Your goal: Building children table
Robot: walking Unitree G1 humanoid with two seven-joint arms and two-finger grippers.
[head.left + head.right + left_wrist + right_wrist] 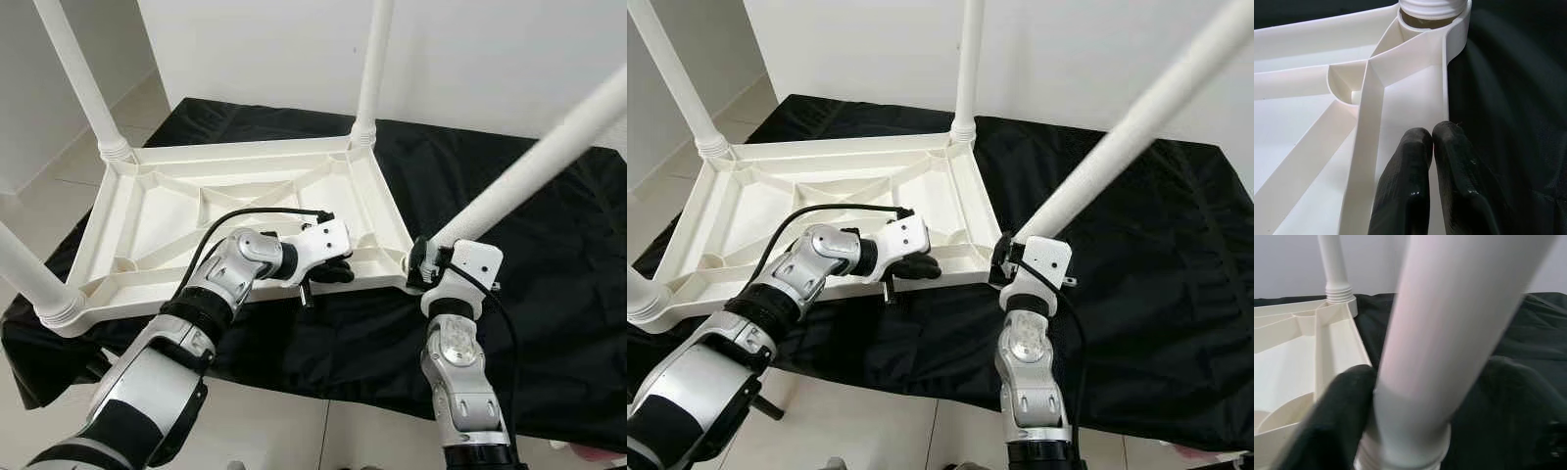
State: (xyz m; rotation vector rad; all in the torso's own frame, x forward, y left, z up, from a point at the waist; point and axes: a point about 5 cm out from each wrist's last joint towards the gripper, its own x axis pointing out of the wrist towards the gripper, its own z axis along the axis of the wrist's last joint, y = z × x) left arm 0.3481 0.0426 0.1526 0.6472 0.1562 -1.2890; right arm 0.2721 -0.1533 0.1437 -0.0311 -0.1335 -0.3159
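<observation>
A white plastic tabletop point(167, 211) lies upside down on a black cloth. Legs stand upright in its far left corner point(83, 78), far right corner point(372, 69) and near left corner point(24, 269). My right gripper point(423, 262) is shut on a fourth white leg point(529, 166), low on its shaft. That leg leans up to the right, with its lower end at the near right corner. In the right wrist view a black finger point(1337, 416) presses against the leg point(1459, 323). My left gripper point(338, 271) is shut, its fingertips point(1418, 142) lying together on the tabletop's near rim.
The black cloth point(549, 294) covers a low platform that reaches well to the right of the tabletop. Pale floor tiles point(284, 421) lie in front of it, and a white wall point(265, 49) stands behind. The tilted leg crosses the upper right space.
</observation>
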